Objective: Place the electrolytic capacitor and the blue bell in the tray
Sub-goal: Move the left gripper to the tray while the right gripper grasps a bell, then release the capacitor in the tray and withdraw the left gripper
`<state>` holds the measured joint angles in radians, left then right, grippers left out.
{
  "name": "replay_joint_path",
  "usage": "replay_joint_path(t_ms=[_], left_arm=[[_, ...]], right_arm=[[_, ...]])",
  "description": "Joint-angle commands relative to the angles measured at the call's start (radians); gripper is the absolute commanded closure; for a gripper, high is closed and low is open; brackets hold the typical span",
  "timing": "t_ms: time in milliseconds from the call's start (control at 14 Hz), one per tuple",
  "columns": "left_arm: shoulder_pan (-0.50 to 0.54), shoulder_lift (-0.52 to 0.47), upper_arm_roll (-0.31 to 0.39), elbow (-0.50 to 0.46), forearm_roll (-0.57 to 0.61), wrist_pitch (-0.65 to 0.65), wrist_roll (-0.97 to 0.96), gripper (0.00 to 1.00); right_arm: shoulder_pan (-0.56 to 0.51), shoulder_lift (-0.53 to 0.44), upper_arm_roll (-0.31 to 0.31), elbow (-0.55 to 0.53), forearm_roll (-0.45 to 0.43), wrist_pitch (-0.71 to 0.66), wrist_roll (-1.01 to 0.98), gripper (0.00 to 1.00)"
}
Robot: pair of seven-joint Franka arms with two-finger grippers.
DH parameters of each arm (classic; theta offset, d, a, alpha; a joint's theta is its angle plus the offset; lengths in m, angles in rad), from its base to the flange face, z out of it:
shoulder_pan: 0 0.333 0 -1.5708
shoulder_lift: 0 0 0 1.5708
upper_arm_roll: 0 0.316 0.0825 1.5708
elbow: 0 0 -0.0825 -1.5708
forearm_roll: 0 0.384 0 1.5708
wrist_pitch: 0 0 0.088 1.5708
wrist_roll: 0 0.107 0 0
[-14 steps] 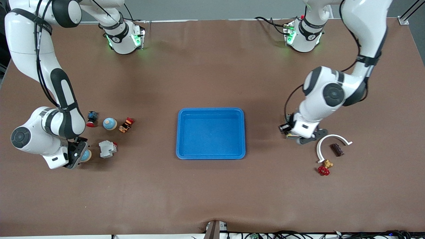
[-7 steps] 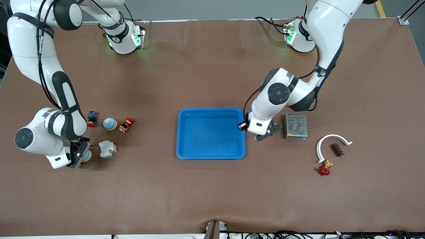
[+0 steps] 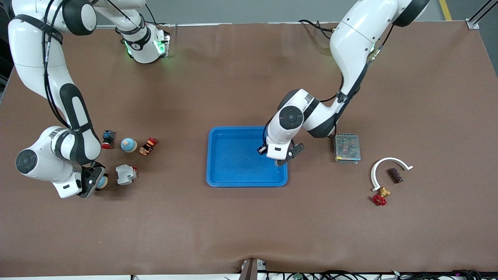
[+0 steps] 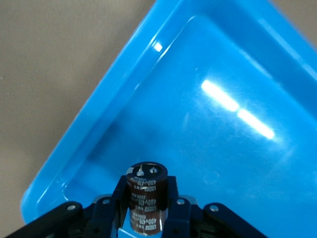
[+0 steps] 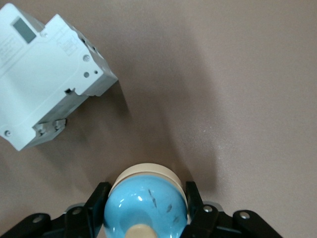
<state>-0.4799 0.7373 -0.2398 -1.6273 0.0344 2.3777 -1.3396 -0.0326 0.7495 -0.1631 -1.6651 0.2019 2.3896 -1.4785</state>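
While over the tray (image 4: 89, 134), the capacitor (image 4: 146, 198) reads "400".

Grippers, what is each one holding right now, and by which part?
The left gripper clamps the electrolytic capacitor by its cylindrical sides, over the tray. The right gripper grips the blue bell around its base rim.

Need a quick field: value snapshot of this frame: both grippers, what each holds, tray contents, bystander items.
left gripper: over the tray's corner toward the left arm's end, shut on the electrolytic capacitor
right gripper: low at the right arm's end of the table, shut on the blue bell
tray: nothing lying in it yet
beside the blue bell: white breaker
second bell: on the table, untouched
near left arm's end: mesh box, white arc, red valve
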Motion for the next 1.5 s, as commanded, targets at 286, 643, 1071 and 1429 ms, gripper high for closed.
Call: replay_joint_path(t_ms=[286, 643, 1071, 1429], left_arm=[[-0.029, 0.013, 0.036, 0.03, 0.018, -0.014, -0.032, 0.0], [-0.006, -0.047, 0.073, 0.061, 0.087, -0.067, -0.021, 0.0], [0.116, -0.127, 0.074, 0.13, 0.144, -0.212, 0.123, 0.0], [0.223, -0.188, 0.074, 0.13, 0.144, -0.258, 0.267, 0.0]], right_arm=[[-0.018, -0.002, 0.016, 0.015, 0.076, -0.024, -0.009, 0.58], [0.0, -0.009, 0.011, 0.189, 0.09, -0.248, 0.108, 0.58], [0.123, -0.085, 0.005, 0.265, 0.067, -0.392, 0.427, 0.59], [0.314, -0.128, 0.01, 0.266, 0.022, -0.398, 0.882, 0.59]])
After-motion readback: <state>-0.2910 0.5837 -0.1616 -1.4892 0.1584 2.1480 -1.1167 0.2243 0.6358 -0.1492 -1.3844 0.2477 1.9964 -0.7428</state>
